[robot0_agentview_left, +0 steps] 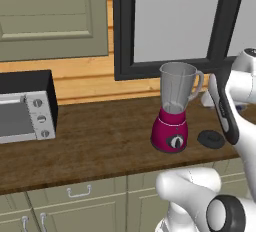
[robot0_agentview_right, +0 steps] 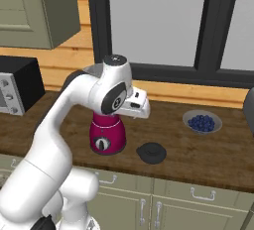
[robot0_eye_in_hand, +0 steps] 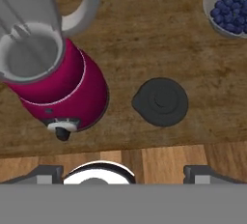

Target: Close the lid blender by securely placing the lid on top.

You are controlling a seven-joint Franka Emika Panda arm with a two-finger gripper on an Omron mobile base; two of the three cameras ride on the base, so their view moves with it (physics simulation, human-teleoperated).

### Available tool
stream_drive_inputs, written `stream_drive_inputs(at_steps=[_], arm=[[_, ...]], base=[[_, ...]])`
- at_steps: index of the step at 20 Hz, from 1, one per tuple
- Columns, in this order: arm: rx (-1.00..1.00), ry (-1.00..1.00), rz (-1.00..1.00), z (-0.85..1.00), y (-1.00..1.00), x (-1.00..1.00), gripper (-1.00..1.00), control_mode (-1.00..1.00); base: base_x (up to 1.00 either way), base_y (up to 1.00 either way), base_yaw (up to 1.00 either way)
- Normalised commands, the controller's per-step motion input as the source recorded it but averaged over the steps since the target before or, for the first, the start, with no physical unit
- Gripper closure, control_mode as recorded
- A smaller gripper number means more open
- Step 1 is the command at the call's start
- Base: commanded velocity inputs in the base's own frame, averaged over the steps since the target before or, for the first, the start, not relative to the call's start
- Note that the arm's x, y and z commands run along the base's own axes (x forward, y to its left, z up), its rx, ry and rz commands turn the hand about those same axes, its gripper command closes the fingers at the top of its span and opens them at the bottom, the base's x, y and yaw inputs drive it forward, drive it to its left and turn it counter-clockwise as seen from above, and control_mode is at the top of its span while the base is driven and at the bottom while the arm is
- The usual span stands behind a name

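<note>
The blender stands on the wooden counter, a magenta base with a black dial under a tall clear jar whose mouth is uncovered. The lid, a dark round cap, lies flat on the counter just right of the blender's base. My gripper hangs high above the counter's front edge, between blender and lid, looking straight down. Its fingertips stand far apart with nothing between them. In the right base view the arm hides most of the jar above the blender's base.
A pale bowl of blueberries sits on the counter behind and right of the lid. A silver-and-black toaster oven stands at the far left. A dark-framed window rises behind the blender. Cabinet drawers run below the counter.
</note>
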Motion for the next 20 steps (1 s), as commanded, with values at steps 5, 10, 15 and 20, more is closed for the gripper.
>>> stream_drive_inputs(at_steps=[5, 10, 15, 20], arm=[[-0.01, 0.01, -0.06, -0.38, -0.63, 0.0, -1.0, -1.0], [0.01, 0.0, -0.07, -0.59, -0.61, 0.03, -1.0, -1.0], [0.04, 0.0, -0.02, -0.47, -0.2, 0.09, -1.0, -1.0], [0.04, 0.0, 0.0, -0.39, 0.0, 0.11, -1.0, -1.0]], base=[[0.0, 0.0, 0.0], [0.0, 0.0, 0.0], [0.0, 0.0, 0.0], [0.0, 0.0, 0.0]])
